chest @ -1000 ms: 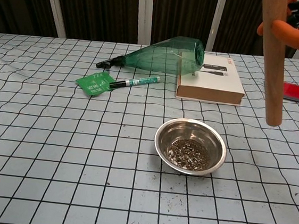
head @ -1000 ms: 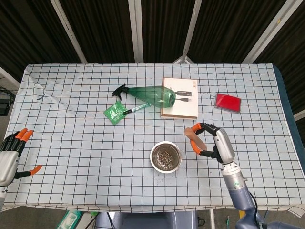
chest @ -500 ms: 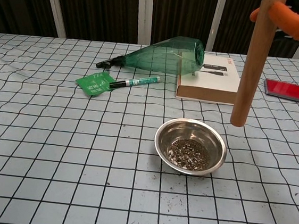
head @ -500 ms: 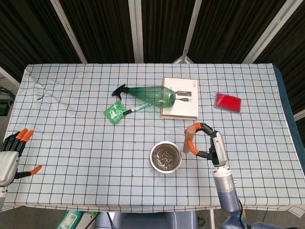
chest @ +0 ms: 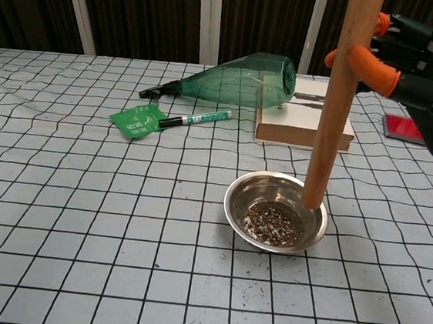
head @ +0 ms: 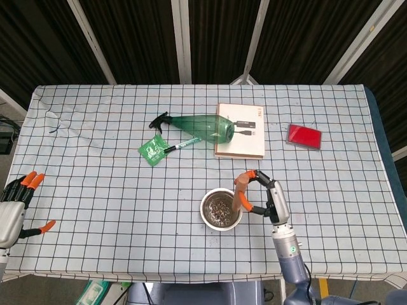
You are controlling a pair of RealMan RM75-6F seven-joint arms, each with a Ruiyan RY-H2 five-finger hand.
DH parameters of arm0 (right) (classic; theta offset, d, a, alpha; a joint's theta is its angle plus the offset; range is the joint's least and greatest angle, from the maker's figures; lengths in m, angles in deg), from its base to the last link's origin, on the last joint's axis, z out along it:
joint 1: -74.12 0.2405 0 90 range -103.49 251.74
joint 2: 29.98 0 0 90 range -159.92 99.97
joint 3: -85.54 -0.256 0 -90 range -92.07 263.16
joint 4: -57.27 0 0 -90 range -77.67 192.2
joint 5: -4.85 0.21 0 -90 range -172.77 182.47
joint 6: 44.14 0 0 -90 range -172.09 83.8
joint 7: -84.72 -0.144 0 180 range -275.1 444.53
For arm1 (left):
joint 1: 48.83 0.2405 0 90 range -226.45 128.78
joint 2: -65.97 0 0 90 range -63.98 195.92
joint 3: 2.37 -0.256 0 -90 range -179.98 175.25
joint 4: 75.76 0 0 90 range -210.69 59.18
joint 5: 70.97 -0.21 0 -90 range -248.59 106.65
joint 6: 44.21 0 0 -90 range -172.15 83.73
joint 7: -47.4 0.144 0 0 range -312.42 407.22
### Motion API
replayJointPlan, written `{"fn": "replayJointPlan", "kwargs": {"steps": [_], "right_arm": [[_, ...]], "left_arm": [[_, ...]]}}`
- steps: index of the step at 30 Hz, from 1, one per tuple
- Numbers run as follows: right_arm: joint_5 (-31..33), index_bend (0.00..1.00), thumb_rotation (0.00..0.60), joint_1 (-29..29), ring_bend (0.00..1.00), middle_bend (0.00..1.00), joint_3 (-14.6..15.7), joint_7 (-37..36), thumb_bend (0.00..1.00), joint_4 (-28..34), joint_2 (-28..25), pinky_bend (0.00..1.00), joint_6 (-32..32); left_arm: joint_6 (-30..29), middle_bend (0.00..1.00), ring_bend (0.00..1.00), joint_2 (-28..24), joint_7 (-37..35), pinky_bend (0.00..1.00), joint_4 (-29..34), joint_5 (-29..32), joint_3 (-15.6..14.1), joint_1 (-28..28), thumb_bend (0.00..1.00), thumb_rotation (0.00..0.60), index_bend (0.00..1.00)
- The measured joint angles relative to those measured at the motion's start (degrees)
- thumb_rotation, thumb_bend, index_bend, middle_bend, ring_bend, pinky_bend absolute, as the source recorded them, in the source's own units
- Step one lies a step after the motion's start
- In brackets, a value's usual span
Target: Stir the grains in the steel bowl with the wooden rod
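Long brown wooden rod is pinched by right hand, tip over round steel bowl of grains; left hand spread, holding nothing.

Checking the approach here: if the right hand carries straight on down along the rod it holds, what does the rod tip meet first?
Most likely the right inner wall of the steel bowl. The right hand holds the wooden rod with its tip by the bowl's right rim; exact depth is unclear.
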Motion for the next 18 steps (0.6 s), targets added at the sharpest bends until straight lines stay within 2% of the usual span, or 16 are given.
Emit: {"fn": "replayJointPlan", "kwargs": {"steps": [18], "right_arm": [[1.1, 0.82, 0.6, 0.7, 0.52, 0.66, -2.1, 0.0, 0.67, -6.6, 9.4, 0.47, 2.1]], "left_arm": [[0.3, 0.0, 0.0, -0.2, -0.3, 0.0, 0.4, 0.0, 0.0, -0.2, 0.06, 0.6, 0.0]]}}
